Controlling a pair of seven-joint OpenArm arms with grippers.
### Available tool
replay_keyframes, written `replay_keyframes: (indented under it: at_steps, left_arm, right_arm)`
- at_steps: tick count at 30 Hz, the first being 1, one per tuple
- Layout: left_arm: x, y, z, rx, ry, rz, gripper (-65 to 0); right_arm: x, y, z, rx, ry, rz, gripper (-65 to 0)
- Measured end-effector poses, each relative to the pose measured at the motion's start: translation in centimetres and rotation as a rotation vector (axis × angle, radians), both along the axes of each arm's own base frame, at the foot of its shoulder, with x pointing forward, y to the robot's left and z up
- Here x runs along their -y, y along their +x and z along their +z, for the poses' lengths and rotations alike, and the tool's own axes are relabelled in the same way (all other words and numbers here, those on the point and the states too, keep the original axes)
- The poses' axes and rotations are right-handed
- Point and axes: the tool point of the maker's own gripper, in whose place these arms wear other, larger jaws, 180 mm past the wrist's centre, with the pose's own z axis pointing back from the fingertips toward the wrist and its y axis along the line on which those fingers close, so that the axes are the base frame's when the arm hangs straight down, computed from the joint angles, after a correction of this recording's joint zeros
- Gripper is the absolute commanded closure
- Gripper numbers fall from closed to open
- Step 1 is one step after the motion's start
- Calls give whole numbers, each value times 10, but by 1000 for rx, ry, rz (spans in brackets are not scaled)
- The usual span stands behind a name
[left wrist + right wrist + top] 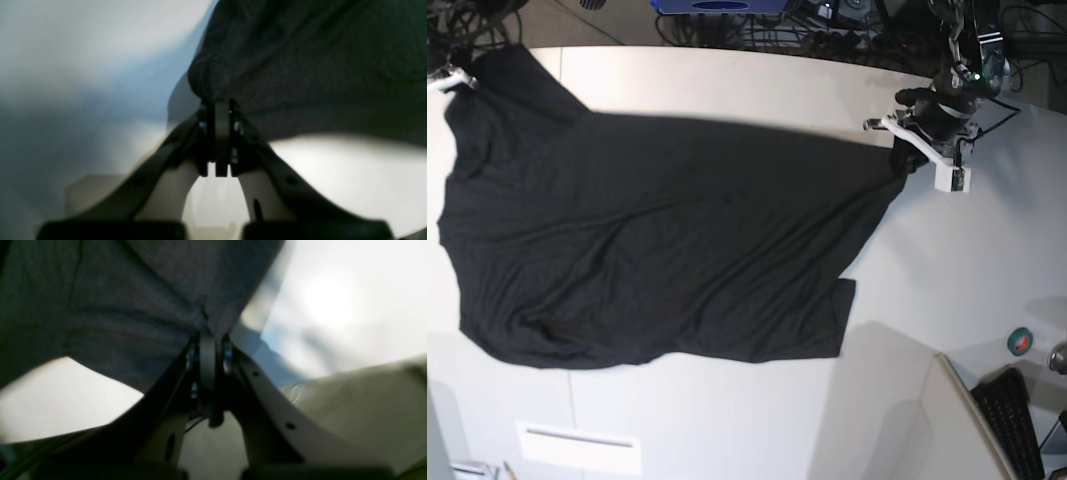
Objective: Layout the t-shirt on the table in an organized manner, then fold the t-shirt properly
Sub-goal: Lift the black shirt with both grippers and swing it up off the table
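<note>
Both grippers, left [222, 110] and right [208, 340], are clamped on opposite edges of the t-shirt [657, 250], spread across the table [947, 280]

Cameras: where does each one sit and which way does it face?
Left wrist: behind the left gripper, looking along shut jaws pinching the t-shirt.
Right wrist: behind the right gripper, also shut on shirt.
Base: overhead, looking down at the table; left arm far right, right gripper at the far-left edge.
All three share the shirt.
</note>
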Motion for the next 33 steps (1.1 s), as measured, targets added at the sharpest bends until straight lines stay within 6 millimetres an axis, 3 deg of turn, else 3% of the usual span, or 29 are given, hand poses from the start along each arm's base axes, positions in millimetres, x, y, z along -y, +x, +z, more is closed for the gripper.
replay_keyframes:
  at_steps: [5,11,14,18,21,23,27,30,33]
  left_arm:
    - [4,-20,9,-8,16,-19,0]
    - [8,-53,13,-48,27,-41,0]
    - [7,-68,8,-85,30,-29,0]
    - [-6,-79,3,-120,59,54,0]
    - [-5,-85,5,-129,62,54,0]
    - [-4,-77,8,-114,62,51,0]
    - [-5,-29,31,13,87,40,0]
    - [4,1,38,62,171,-32,0]
    - [26,30,39,33,213,-114,0]
  right_arm:
    - [5,3,31,49,-101,52,0]
    - [14,-27,50,-13,-194,96,0]
    - [12,-33,54,-13,-207,100,0]
    - [15,-58,52,-57,-202,42,0]
    - [20,-58,58,-49,-225,32,0]
    - [20,-50,59,-32,-227,32,0]
    - [24,-19,69,37,-249,38,0]
    - [44,22,89,126,-306,53,0]
    - [49,68,107,189,-341,140,0]
